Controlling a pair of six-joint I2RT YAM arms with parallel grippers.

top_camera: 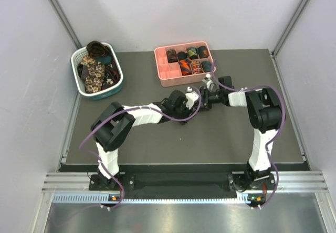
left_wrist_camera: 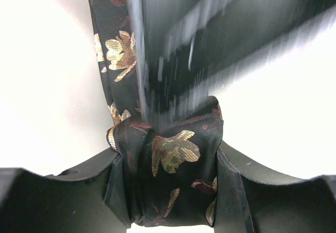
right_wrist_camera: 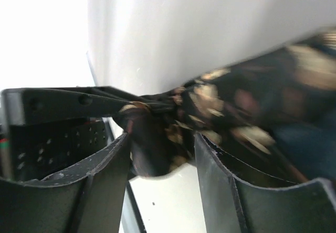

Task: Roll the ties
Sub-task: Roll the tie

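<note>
Left wrist view: your left gripper point(left_wrist_camera: 170, 183) clamps the half-rolled tie point(left_wrist_camera: 173, 151) over the table point(top_camera: 157, 138) so its coil cannot unwind; your right gripper point(right_wrist_camera: 161, 144) straddles the fabric, blur hiding whether it pinches

Blur and edges eat the tie point(left_wrist_camera: 173, 159)
In the left wrist view its strip runs off the top edge, partly behind a dark streaked blur point(left_wrist_camera: 210, 39); in the right wrist view it smears away rightward, so the hold of the right fingers point(right_wrist_camera: 226, 191) can't be judged; from above it's too small to find
</note>
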